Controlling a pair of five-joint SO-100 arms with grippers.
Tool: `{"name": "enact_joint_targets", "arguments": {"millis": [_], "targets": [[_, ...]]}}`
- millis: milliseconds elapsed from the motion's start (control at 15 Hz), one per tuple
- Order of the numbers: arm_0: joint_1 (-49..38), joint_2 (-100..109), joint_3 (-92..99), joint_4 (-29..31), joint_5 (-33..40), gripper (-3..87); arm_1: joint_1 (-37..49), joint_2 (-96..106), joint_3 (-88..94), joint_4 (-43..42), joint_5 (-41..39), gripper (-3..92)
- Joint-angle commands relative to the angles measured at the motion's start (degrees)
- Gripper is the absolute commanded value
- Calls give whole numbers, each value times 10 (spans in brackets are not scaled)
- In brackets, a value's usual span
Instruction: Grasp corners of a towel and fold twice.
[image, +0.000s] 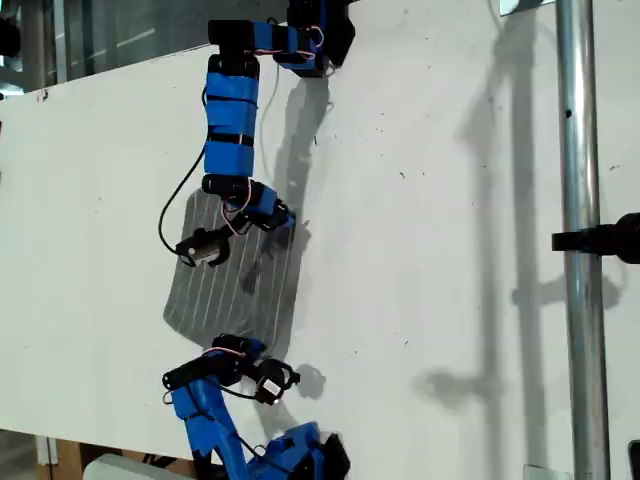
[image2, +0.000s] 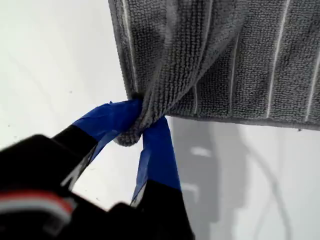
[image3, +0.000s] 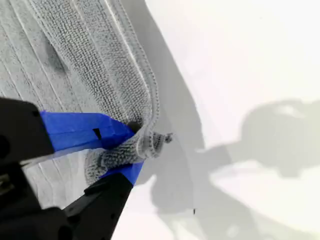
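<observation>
my first gripper (image2: 142, 127) was pinched shut on a corner (image2: 131, 134) of the towel (image2: 225, 60), the cloth bunched between its blue tips. my second gripper (image3: 131, 150) was clamped on another corner (image3: 150, 144), the edge drawn up in a ridge. in the exterior view one arm (image: 232, 110) reached down from the top and another (image: 215, 400) up from the bottom, the grey striped towel flat between them on a white table (image: 430, 250). a metal pole (image: 578, 240) stood at that view's right.

A white table (image: 420, 250) carries the grey striped towel (image: 235, 295).
</observation>
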Motion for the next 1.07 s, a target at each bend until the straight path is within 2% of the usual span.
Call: {"name": "enact_joint_targets", "arguments": {"millis": [0, 200, 333, 467, 733, 867, 1000], "targets": [[135, 86, 28, 12, -85, -28, -76, 74, 12, 8, 48, -2], [312, 118, 71, 16, -224, -29, -177, 78, 13, 21, 128, -2], [355, 130, 67, 17, -259, -29, -201, 88, -2, 21, 163, -2], [277, 150, 108, -11, -216, -29, -158, 105, 27, 26, 161, -2], [33, 102, 71, -59, 1, -29, 23, 134, 86, 11, 82, -2], [-47, 3, -33, -50, 75, -29, 111, 128, 82, -11, 28, -2], [-93, -124, -190, -8, 130, -29, 176, 129, 75, -38, -14, -2]]}}
